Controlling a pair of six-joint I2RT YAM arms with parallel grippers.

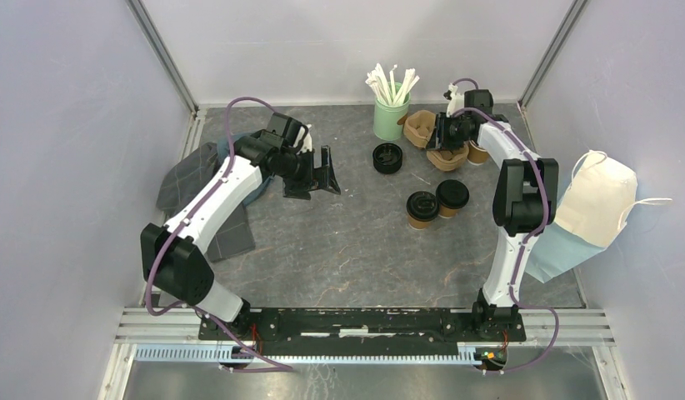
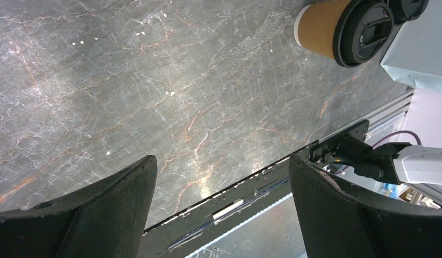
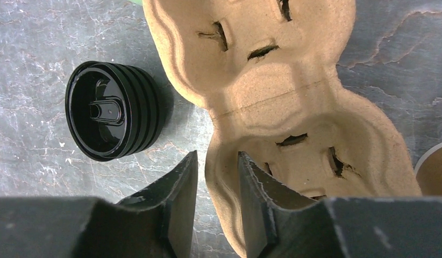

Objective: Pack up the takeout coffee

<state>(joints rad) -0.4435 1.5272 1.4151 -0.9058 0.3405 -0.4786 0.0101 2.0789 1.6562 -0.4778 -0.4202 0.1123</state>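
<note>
Marbled tabletop (image 1: 347, 250) carries two black-lidded kraft cups (image 1: 422, 209) (image 1: 452, 197).

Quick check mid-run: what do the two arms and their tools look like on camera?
The left arm and right arm match: white shells, black joints, and a purple cable looping along each. The left tool and right tool each have two matte black, tapering fingers. No markings are visible.
</note>
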